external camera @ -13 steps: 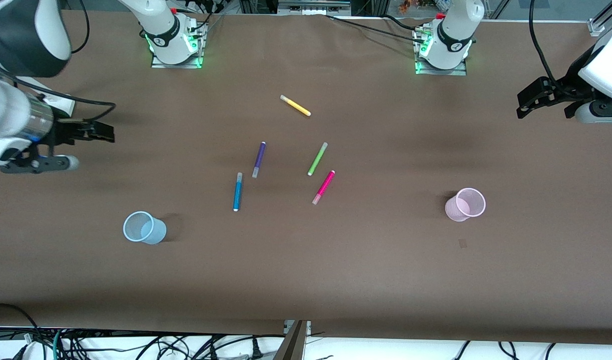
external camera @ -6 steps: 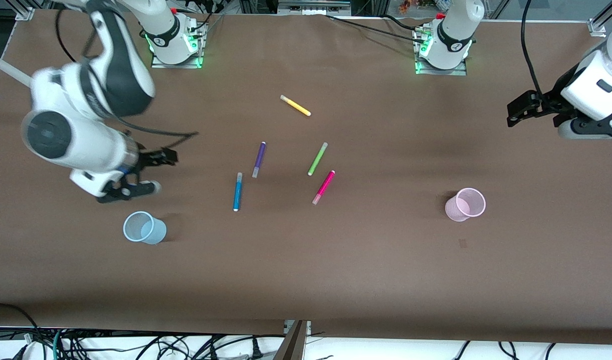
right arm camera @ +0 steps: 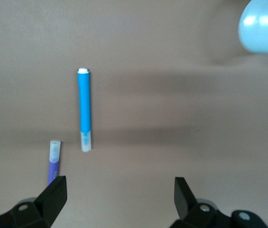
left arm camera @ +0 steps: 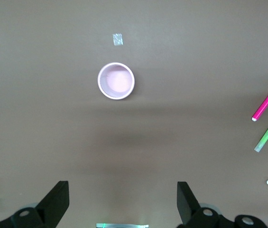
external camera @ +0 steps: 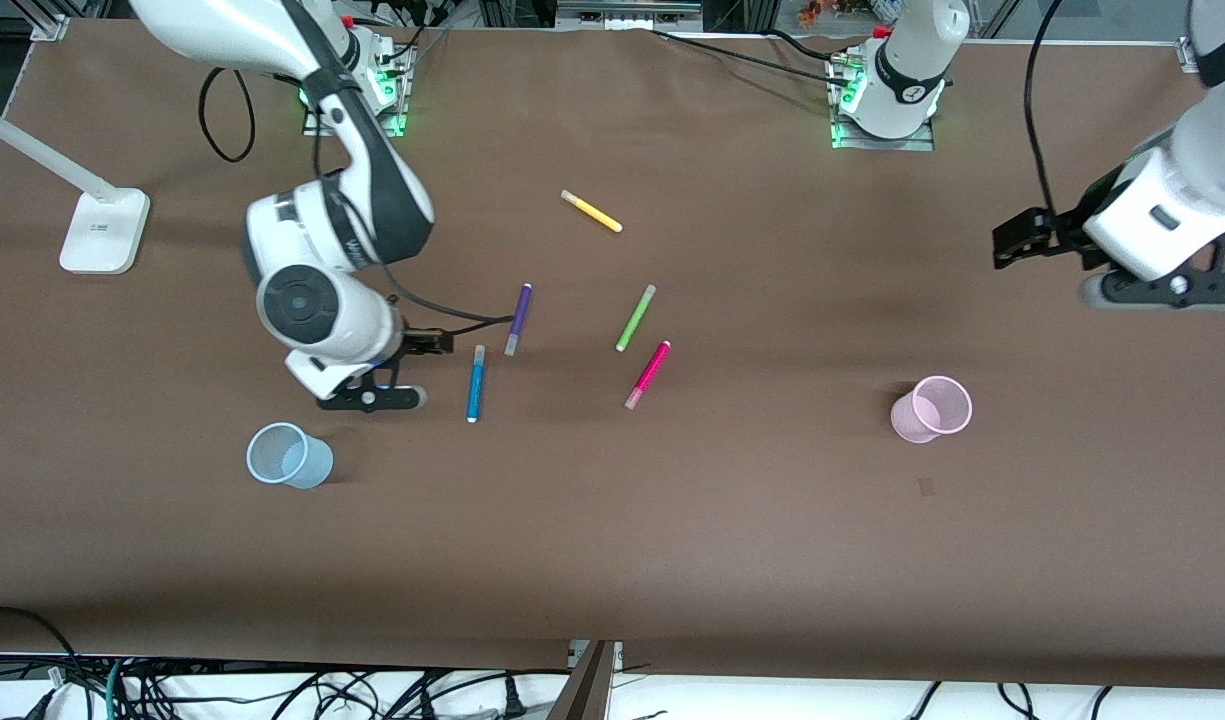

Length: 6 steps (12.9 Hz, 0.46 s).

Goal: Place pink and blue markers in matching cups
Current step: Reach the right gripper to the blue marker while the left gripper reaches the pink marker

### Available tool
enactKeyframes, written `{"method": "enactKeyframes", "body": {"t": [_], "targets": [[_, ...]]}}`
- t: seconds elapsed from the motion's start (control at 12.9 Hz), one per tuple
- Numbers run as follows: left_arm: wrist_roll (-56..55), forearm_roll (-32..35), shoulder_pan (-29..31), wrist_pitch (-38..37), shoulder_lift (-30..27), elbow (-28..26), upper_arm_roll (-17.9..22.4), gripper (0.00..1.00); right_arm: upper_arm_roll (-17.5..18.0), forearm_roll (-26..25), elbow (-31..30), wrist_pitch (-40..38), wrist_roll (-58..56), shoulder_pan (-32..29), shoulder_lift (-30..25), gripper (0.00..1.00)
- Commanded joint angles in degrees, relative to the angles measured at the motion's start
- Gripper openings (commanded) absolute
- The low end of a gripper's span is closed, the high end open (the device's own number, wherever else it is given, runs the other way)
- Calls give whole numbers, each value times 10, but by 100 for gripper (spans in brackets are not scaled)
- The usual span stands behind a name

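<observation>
Hovering empty with fingers spread, the right claw (external camera: 427, 345) sits just beside the blue marker (external camera: 475, 384), which lies flat on the tabletop (external camera: 612, 540), long axis running toward the camera. Likely this arm takes it; the blue cup (external camera: 288, 455) waits nearby. The left claw (external camera: 1012, 240), also spread, hangs well apart, high above the table; the pink marker (external camera: 648, 374) lies mid-table.

The brown table (external camera: 672, 560) carries five markers (external camera: 476, 383), two cups (external camera: 289, 455) and a lamp base (external camera: 102, 232).

High front view, two downward wrist views
</observation>
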Motion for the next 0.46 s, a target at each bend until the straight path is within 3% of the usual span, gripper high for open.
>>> {"method": "enactKeyframes", "body": {"t": [0.0, 0.39], "targets": [[-31, -7, -30, 37, 47, -5, -15, 100, -3, 7, -73, 70, 55, 25, -17, 100], [-171, -6, -141, 157, 151, -4, -29, 100, -3, 7, -169, 217, 125, 56, -15, 100]]}}
